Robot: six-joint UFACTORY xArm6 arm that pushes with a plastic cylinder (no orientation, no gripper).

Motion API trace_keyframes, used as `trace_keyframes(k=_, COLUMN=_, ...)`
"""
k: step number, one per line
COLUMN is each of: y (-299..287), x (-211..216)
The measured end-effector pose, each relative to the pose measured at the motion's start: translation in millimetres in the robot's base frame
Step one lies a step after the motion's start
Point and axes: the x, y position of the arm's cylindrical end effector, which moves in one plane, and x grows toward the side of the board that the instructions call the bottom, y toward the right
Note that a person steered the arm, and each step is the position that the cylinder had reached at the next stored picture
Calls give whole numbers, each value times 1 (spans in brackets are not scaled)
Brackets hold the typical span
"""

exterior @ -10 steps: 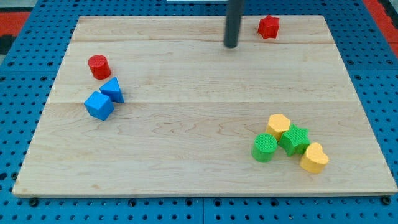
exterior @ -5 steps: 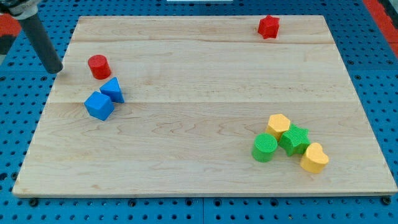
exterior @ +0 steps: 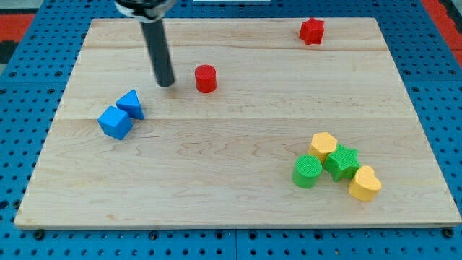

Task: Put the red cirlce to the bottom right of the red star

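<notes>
- The job is only partly done. The small red round block [exterior: 206, 78] sits in the upper middle of the frame, on the pale wooden board [exterior: 231, 188].
- The little red star-shaped block [exterior: 312, 31] is far off, near the upper right of the frame, close to the top edge of the board.
- The red round block needs to end up just below and to the right of the red star. It is now well to the left of the star and a bit lower, so most of the way is left to go.
- My tip [exterior: 166, 82], the bottom end of a straight dark rod, rests just to the left of the red round block, with a small gap between them. It looks well placed to push the block to the right.
- There is no pincer here, only the rod, so nothing can spread or pinch.
- The board is smooth light wood with faint lines running across it. It lies on a blue panel full of small holes [exterior: 29, 123].
- At the left of the frame a blue cube [exterior: 115, 123] and a blue pointed block [exterior: 131, 104] touch each other.
- At the lower right, four blocks huddle together: a yellow six-sided block [exterior: 323, 145], a green star-like block [exterior: 341, 162], a green round block [exterior: 307, 171] with ridges on top, and a yellow heart-like block [exterior: 364, 183].
</notes>
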Motion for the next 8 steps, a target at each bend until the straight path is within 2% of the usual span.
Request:
trace_keyframes(k=1, y=57, x=-11)
trace_keyframes(k=5, y=49, x=-36)
trace_keyframes(k=6, y=100, x=-50)
trace_keyframes(k=7, y=97, x=-34)
trace_keyframes(k=8, y=6, x=-34)
